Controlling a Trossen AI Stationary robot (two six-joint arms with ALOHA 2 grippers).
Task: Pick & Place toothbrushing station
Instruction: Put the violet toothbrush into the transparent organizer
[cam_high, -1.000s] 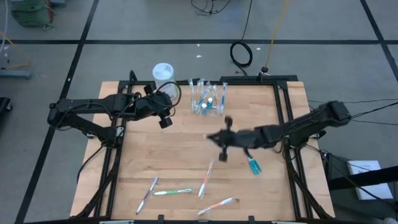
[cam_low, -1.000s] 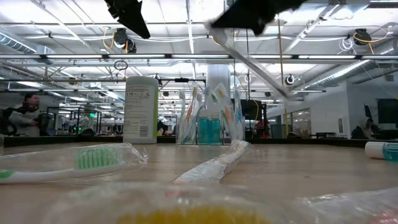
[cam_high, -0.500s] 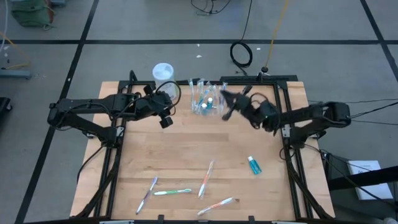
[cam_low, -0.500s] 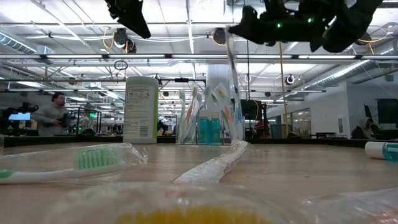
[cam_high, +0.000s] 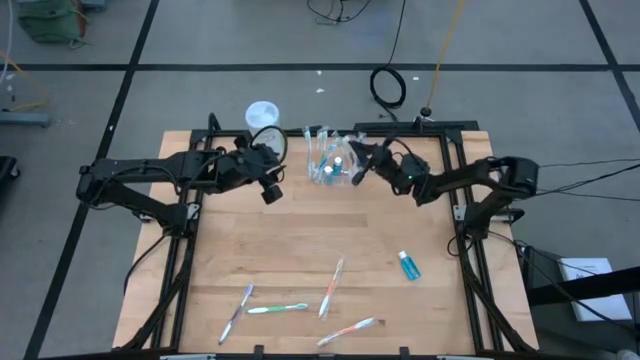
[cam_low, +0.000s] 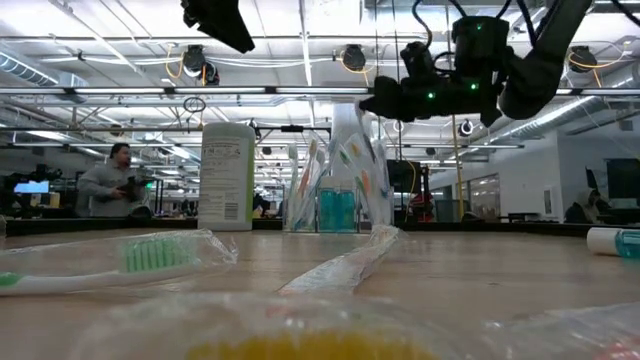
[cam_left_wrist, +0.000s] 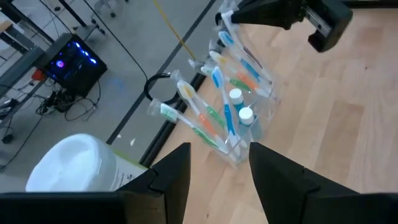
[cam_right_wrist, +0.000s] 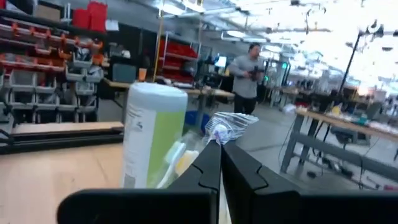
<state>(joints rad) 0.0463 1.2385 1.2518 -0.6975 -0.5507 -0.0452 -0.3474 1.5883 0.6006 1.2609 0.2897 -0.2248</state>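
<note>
The clear cup (cam_high: 333, 166) stands near the table's far edge with several wrapped toothbrushes and blue tubes upright in it; it also shows as the cup (cam_left_wrist: 244, 134) and the cup (cam_low: 338, 208). My right gripper (cam_high: 356, 166) is at the cup's right side, shut on a wrapped toothbrush (cam_left_wrist: 225, 30) above the cup. My left gripper (cam_high: 268, 190) hovers open to the left of the cup, its fingers (cam_left_wrist: 168, 180) bare. More wrapped toothbrushes (cam_high: 331, 288) lie flat near the front edge, and a blue toothpaste tube (cam_high: 409, 265) lies at the right. My right gripper pinches the wrapped toothbrush by the crinkled top end of its wrapper (cam_right_wrist: 227, 127), between the two fingertips. The fingers come about level from the table's right side. The toothbrush hangs down from them among the brushes in the cup (cam_left_wrist: 239, 59); whether its lower end rests there I cannot tell.
A white canister (cam_high: 262, 115) stands at the table's far edge, close to my left gripper. Loose toothbrushes (cam_high: 278, 308) lie along the front edge. Black frame rails (cam_high: 455, 200) run along both sides. A person (cam_low: 115, 178) stands in the room behind.
My right gripper has carried the wrapped toothbrush from over the table's middle toward the far edge and to the cup, keeping about the same height and tipping its fingers up to about level. The toothbrush has swung from a slant to hanging nearly upright over the cup.
</note>
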